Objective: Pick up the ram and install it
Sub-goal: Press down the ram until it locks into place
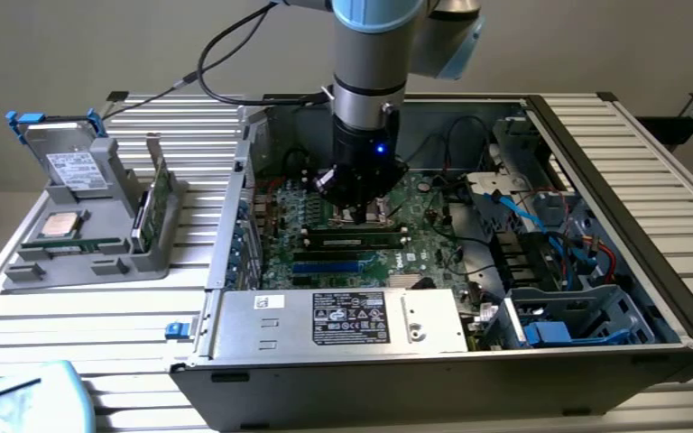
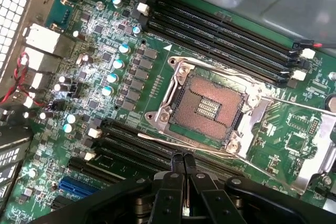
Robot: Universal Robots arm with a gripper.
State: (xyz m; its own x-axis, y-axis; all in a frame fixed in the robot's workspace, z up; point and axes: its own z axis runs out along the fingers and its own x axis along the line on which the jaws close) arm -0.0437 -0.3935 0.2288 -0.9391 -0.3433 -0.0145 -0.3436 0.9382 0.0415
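On the motherboard [image 2: 294,145], ram [image 1: 353,240] sits slotted; wrist view shows jaws pressed together.

Only "DELL" on the motherboard was legible. The power supply [image 1: 337,322] carried a black-and-white label [image 1: 350,317], and the drive [image 1: 72,165] a white sticker [image 1: 76,169]; both print unreadable.

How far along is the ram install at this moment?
Looks done: the ram is off the table and lies along a motherboard slot inside the case. In hand: the gripper hangs right above the ram's middle, low over the board; contact is unclear. Left: full seating, which can't be confirmed here.
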